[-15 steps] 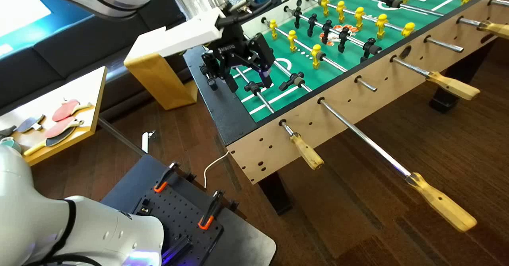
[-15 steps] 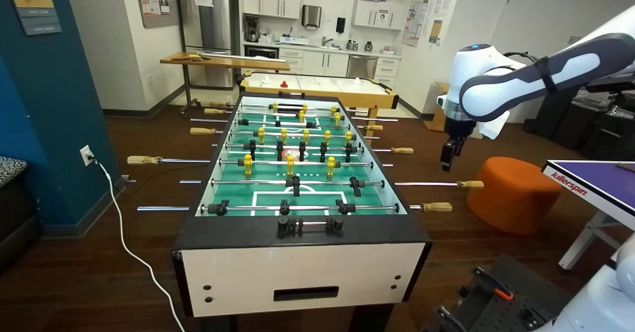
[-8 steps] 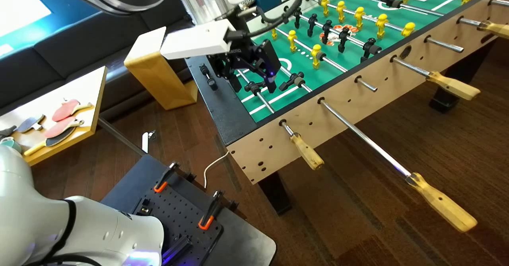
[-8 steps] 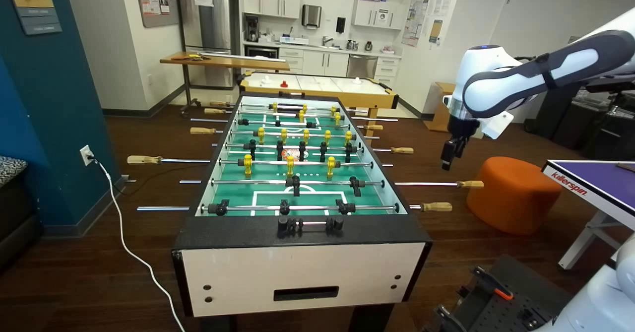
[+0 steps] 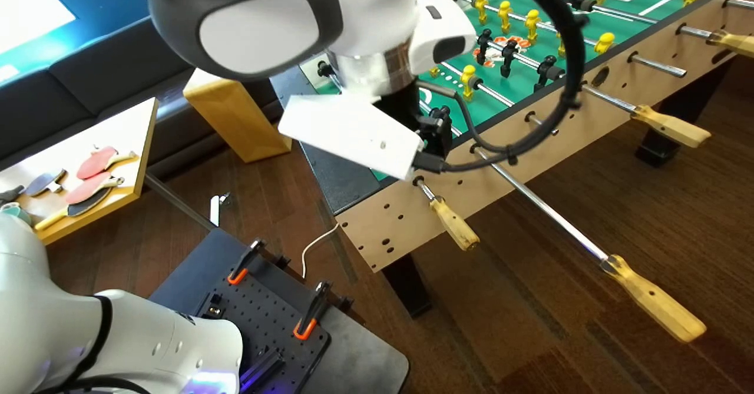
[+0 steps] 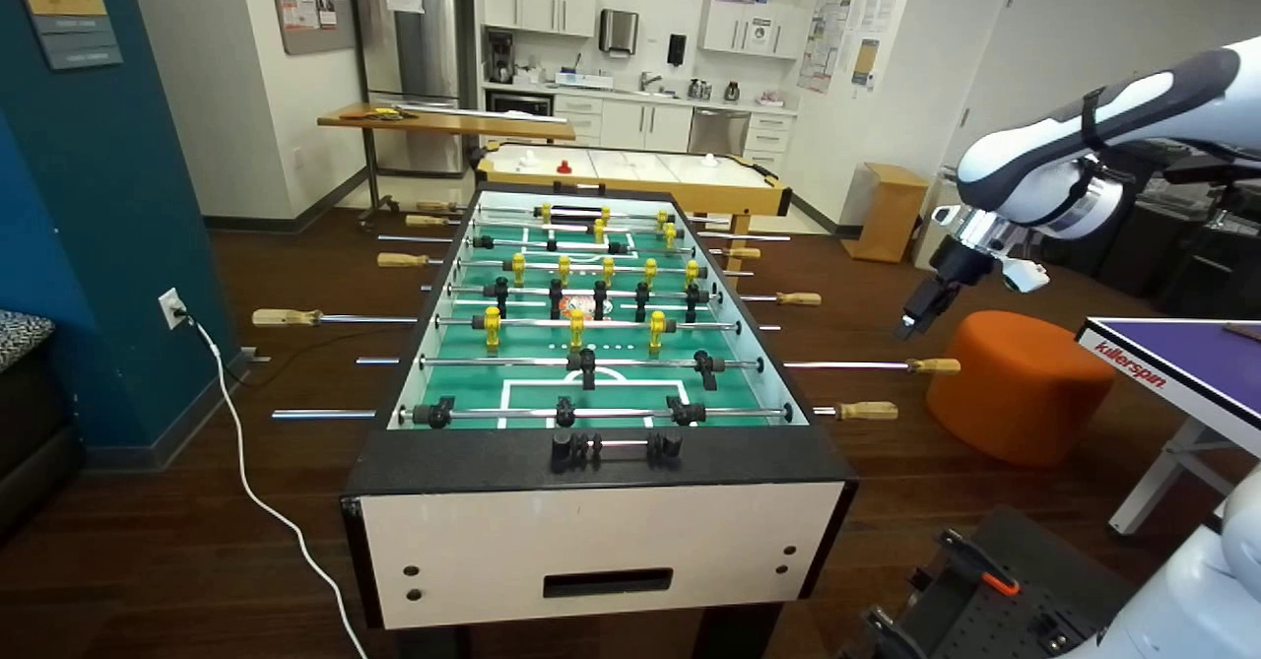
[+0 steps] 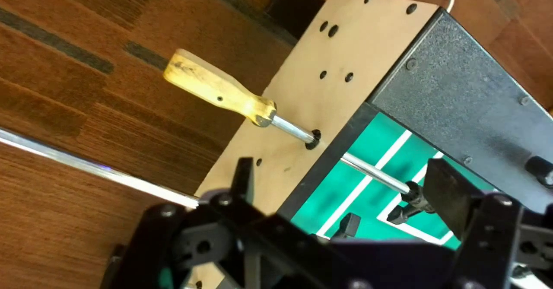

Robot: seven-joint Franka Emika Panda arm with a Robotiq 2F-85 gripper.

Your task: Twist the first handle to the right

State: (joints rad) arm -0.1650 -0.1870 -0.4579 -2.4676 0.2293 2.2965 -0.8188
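Observation:
The first handle is a tan wooden grip on a short steel rod at the near corner of the foosball table; it shows in both exterior views (image 5: 455, 224) (image 6: 867, 411) and at upper left of the wrist view (image 7: 218, 88). My black gripper (image 7: 341, 172) is open and empty, its fingers spread over the table's side panel and green field. The handle lies outside the jaws, apart from them. In an exterior view the gripper (image 6: 912, 324) hangs tilted above handle height; in an exterior view the white mount hides most of it (image 5: 437, 138).
A second wooden handle (image 5: 657, 300) sticks far out on a long rod beside the first. The foosball table's black end rim (image 6: 630, 457) borders the field. An orange stool (image 6: 1025, 388) and a purple table (image 6: 1192, 368) stand nearby. Orange-tipped clamps (image 5: 305, 328) rise from the robot's base.
The arm has swung and the wrist has tilted; in an exterior view the gripper moved right and its fingers became hidden behind the mount. The handles have not moved.

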